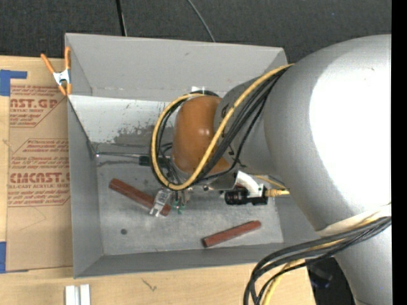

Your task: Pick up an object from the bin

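Robot arm: bulky pale-grey rounded arm casing (337, 126), nearest to the eye, cut off at the picture's right side and covering the right part of the bin.
Landmark: glossy orange-brown domed wrist cover (194, 132), looped about with black and yellow cables (222, 124).
Bin: grey sheet-metal bin (172, 62) with sloping walls; its floor right of the orange cover lies hidden under the arm.
Gripper: small metal gripper tip (166, 204), just below the orange cover and a little left, down at the floor; whether it is apart or together I cannot tell, since it is tiny and partly masked by cables.
Nearest thing: flat reddish-brown stick (127, 190), below-left of the orange cover, lying slantwise on the floor; its right end meets the gripper tip, and that end is hard to make out.
Second stick: similar reddish-brown bar (231, 233), below-right of the orange cover, well apart from the gripper.
Unclear item: black-and-white small part (245, 197), below-right of the orange cover, tight under the arm; thing or robot fitting, I cannot say.
Back edge: thin dark rod (121, 159), left of the orange cover, its right end lost behind the cables.
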`<state>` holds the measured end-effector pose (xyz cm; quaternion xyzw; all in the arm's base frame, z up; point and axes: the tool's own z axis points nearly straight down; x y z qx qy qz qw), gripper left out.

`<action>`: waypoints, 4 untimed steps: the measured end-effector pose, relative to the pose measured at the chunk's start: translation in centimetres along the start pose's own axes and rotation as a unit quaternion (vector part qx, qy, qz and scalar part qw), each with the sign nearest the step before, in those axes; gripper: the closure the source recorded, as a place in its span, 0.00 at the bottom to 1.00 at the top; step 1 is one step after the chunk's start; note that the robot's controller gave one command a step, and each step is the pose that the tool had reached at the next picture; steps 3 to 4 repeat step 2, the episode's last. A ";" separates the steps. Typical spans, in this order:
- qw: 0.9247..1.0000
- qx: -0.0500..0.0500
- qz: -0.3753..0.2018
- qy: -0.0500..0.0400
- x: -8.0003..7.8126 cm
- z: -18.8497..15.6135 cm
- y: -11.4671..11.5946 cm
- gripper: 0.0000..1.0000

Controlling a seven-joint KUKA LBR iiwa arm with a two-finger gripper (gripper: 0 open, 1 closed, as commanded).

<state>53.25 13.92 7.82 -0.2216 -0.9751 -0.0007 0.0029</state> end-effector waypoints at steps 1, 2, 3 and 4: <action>1.000 -0.001 0.000 -0.001 0.0 0.0 0.0 1.00; 1.000 0.001 0.006 -0.002 0.3 -20.2 -1.0 1.00; 1.000 0.001 0.006 -0.002 0.3 -20.2 -1.0 1.00; 1.000 0.001 0.006 -0.002 0.3 -20.2 -1.0 1.00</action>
